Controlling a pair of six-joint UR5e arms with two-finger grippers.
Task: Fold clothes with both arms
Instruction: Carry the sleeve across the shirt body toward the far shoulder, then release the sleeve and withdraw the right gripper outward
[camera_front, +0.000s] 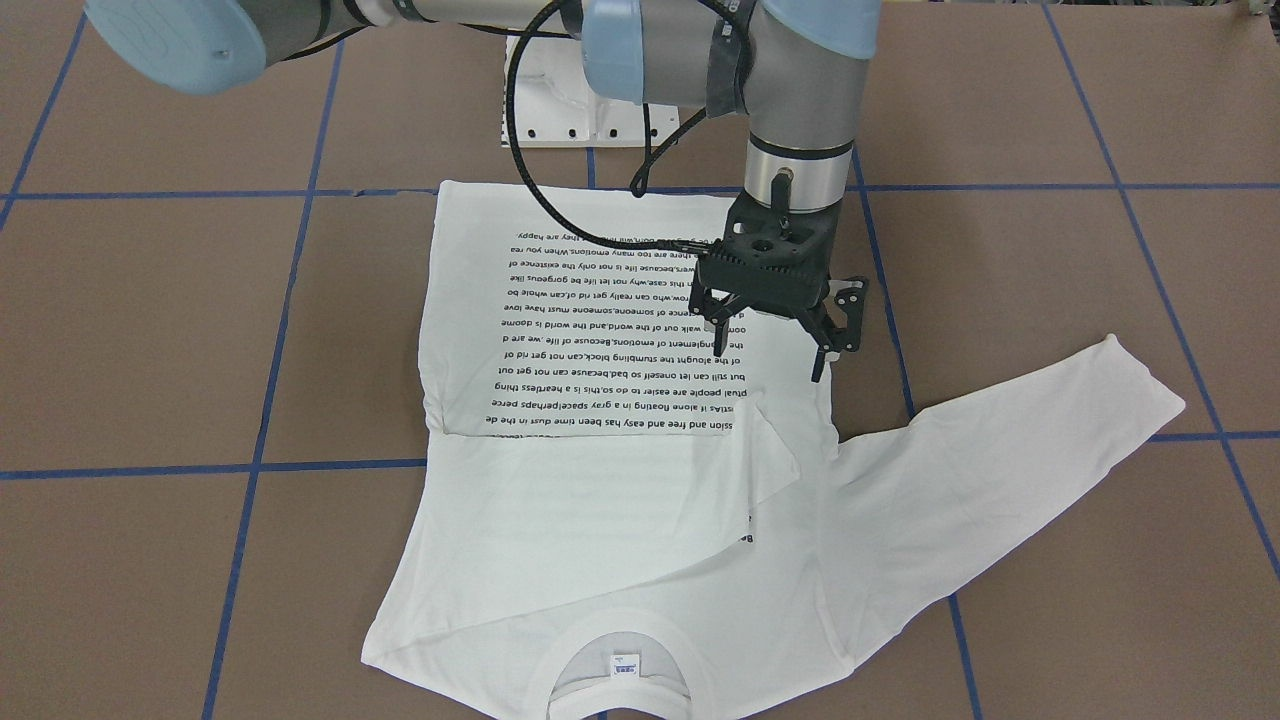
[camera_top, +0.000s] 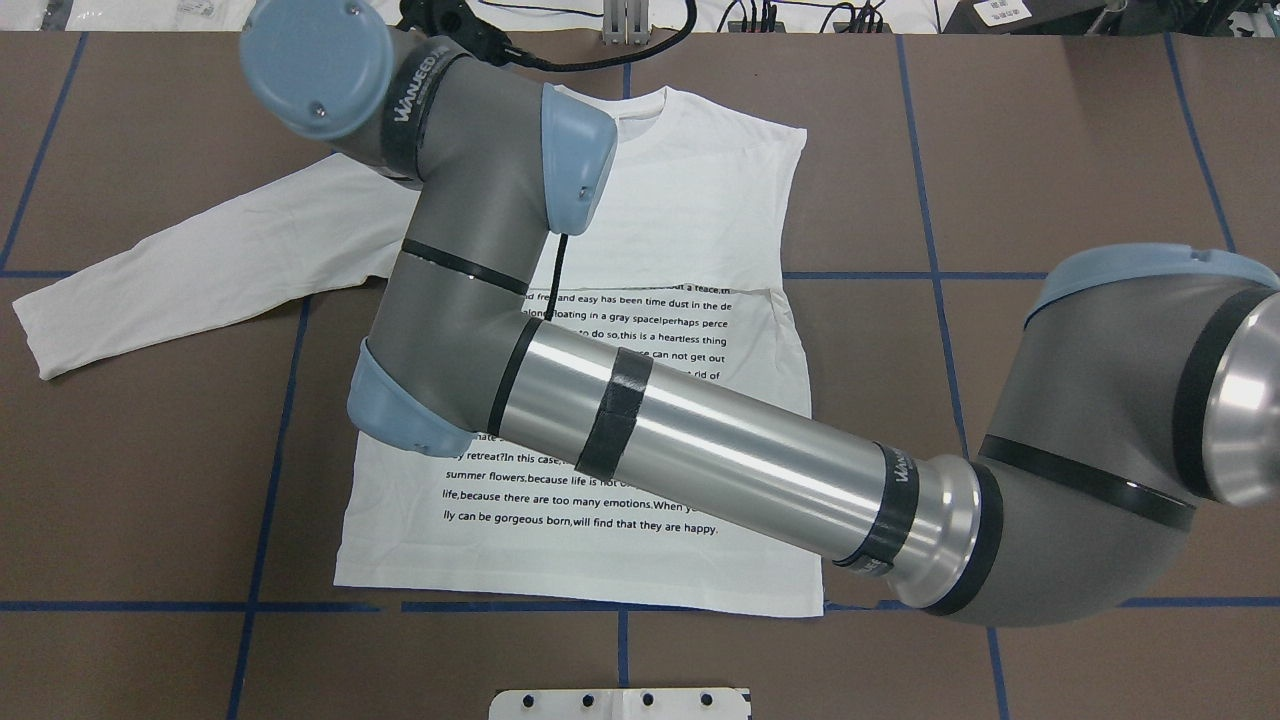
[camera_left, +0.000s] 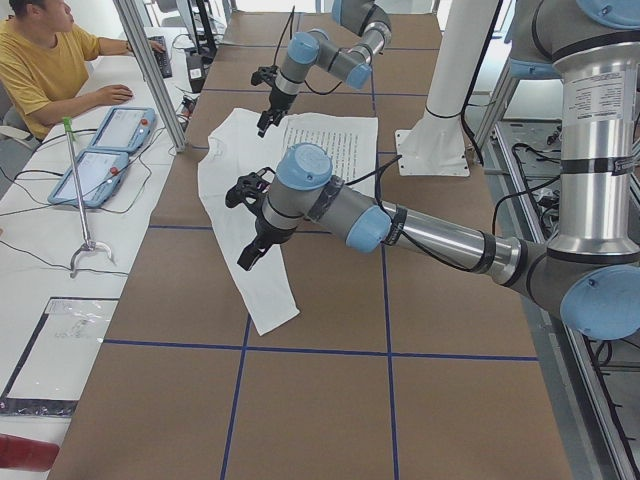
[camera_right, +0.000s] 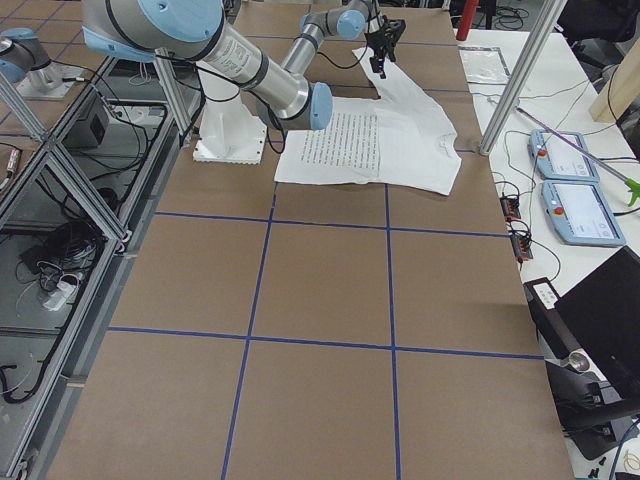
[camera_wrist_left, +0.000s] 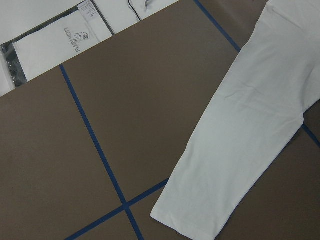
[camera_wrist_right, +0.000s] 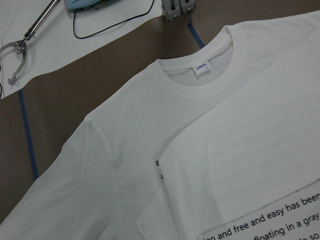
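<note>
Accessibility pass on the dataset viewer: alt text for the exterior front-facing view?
White long-sleeved T-shirt lies flat on a brown table, collar nearest the camera, black printed text upside down, one sleeve stretched toward the view's right. The right arm's claw hangs open over the shirt's edge on that side, holding nothing.

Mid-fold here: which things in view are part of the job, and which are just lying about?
Job: white T-shirt; right gripper, open above the shirt; left gripper.
Lying about: white pedestal; control tablets; grabber tool; plastic bag.
</note>
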